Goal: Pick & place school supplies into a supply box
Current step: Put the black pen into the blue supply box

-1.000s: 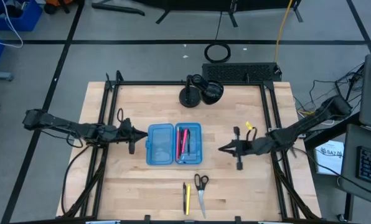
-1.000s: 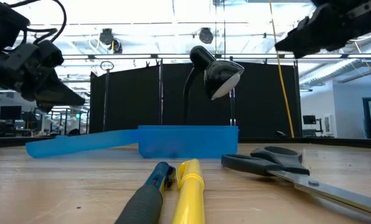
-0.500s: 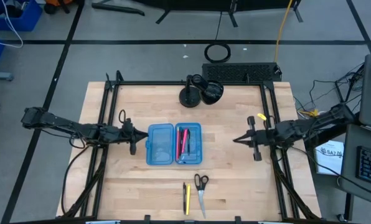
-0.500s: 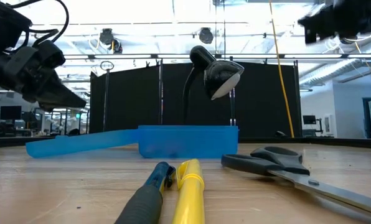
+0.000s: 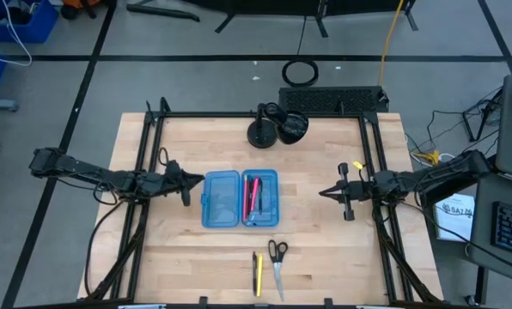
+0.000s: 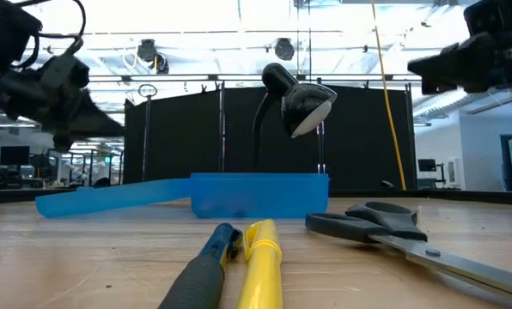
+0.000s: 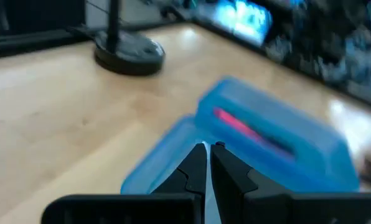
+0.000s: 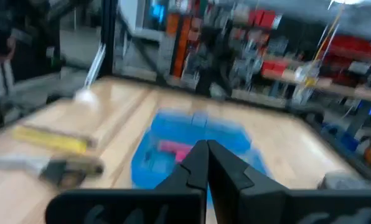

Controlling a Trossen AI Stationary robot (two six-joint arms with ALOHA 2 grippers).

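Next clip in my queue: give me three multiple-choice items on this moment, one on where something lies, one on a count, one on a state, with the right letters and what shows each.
1. Where do the scissors lie?
A. inside the pencil case
B. on the table, on the near side of the pencil case, next to two loose pens
C. under the desk lamp

2. How many pens lie loose on the table outside the pencil case?
A. none
B. two
C. five

3. What state is the pencil case in?
A. open, both halves lying flat
B. shut
C. lifted by an end effector

Answers:
1. B: the high view shows them on the wood beside the black and yellow pens.
2. B: one dark and one yellow pen lie side by side.
3. A: both halves lie spread open, with pink-red pens in one; the left end effector and right end effector are shut, apart from it.
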